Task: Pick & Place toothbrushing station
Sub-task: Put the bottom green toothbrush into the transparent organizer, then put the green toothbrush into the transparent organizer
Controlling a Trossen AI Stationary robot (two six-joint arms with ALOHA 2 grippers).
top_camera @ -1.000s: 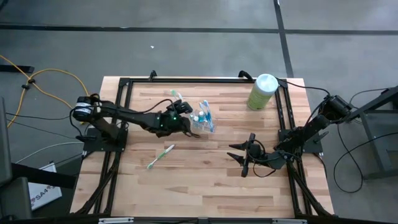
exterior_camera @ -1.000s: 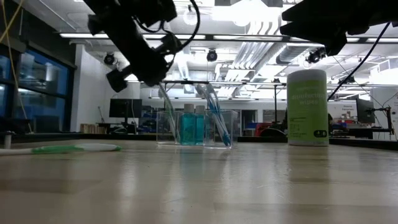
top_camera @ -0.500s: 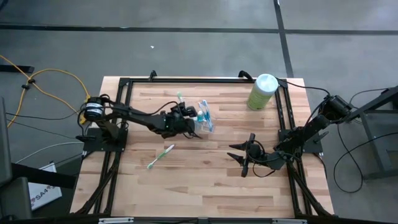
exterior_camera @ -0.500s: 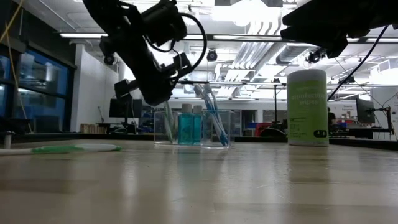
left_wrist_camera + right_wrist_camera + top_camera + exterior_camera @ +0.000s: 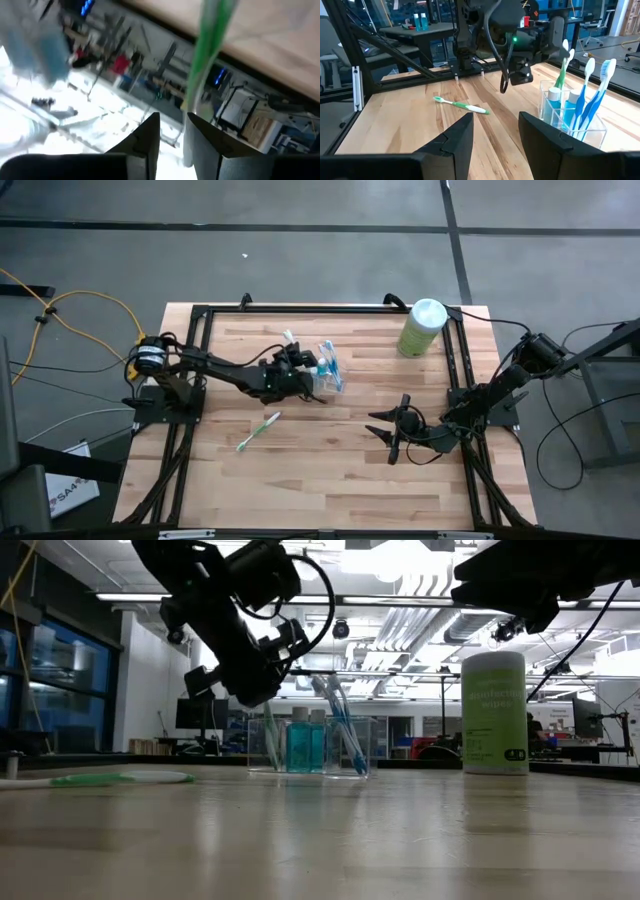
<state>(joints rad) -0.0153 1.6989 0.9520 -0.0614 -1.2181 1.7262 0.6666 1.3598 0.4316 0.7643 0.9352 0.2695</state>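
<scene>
The clear plastic cup (image 5: 330,370) stands on the table's far middle and holds blue-white toothbrushes (image 5: 592,95) and two blue tubes (image 5: 308,740). My left gripper (image 5: 303,377) is just to the left of the cup, opening around a green-white toothbrush (image 5: 561,70). The toothbrush's lower end stands in the cup's left part (image 5: 268,745) and its head (image 5: 288,337) points up. A second green-white toothbrush (image 5: 258,432) lies flat on the table, left of centre. My right gripper (image 5: 392,435) waits open above the table's right side. My left gripper has the toothbrush's green handle (image 5: 189,107) between its two fingers, close against one finger (image 5: 200,142). The fingers lie across the handle. The toothbrush stands steeply, its lower end inside the cup and its head above the gripper.
A pale green canister with a white top (image 5: 422,328) stands at the far right. Black frame rails (image 5: 190,350) run along the table's left, far and right sides. Bare wood lies between the cup and the near edge.
My left gripper has gone down and a little toward the cup with the green-white toothbrush. The toothbrush has tipped more upright, and its lower end now stands inside the cup's left part.
</scene>
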